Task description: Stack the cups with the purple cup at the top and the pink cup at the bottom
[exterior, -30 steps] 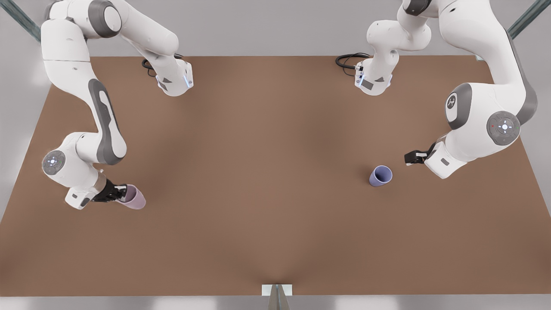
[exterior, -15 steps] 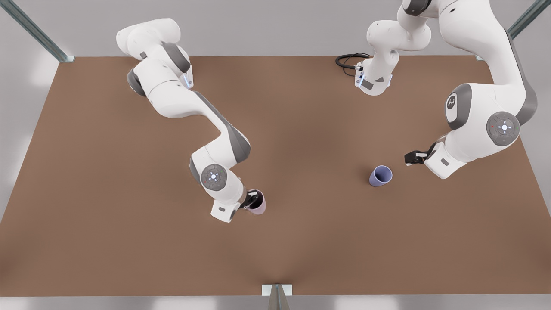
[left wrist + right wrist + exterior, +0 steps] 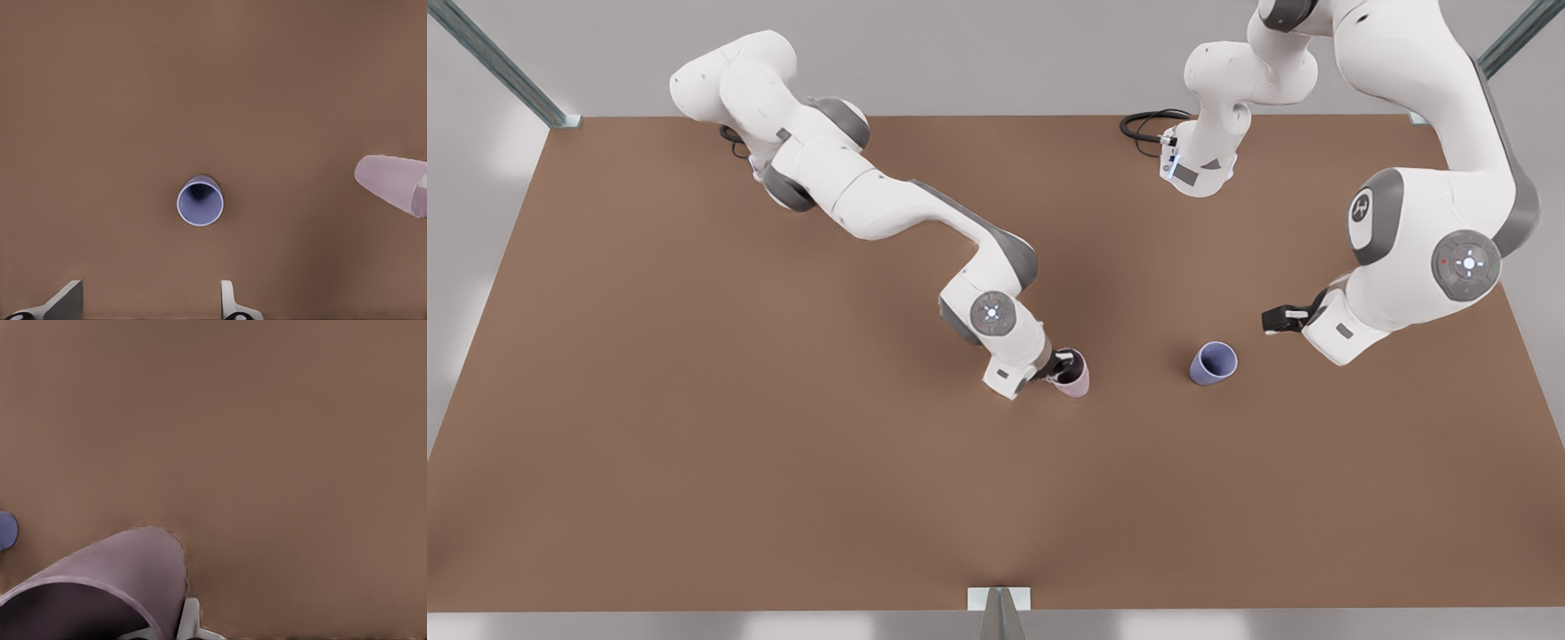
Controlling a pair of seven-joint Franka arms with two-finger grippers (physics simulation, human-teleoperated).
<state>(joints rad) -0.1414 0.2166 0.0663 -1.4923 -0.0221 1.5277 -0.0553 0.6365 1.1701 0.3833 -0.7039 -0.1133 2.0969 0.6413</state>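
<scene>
The right hand (image 3: 1060, 364) grips the pink cup (image 3: 1071, 373) by its rim, one finger inside the dark mouth and one outside, near the middle of the brown bench (image 3: 694, 444). In the right wrist view the pink cup (image 3: 113, 587) sits close up, with a pale finger (image 3: 190, 620) pressed against its outer wall. Whether its base touches the bench or hangs just above it is hard to judge from the front view.

The purple cup (image 3: 1213, 363) stands upright on the bench toward the front view's right of the pink cup, the two apart with bare bench between them. The left hand (image 3: 1282, 318) hovers near the purple cup, on its side toward the front view's right, not touching it. In the left wrist view its fingers (image 3: 63, 303) are spread wide with nothing between them, the purple cup (image 3: 199, 201) showing its open mouth beyond, and the pink cup (image 3: 393, 183) off to one side.
</scene>
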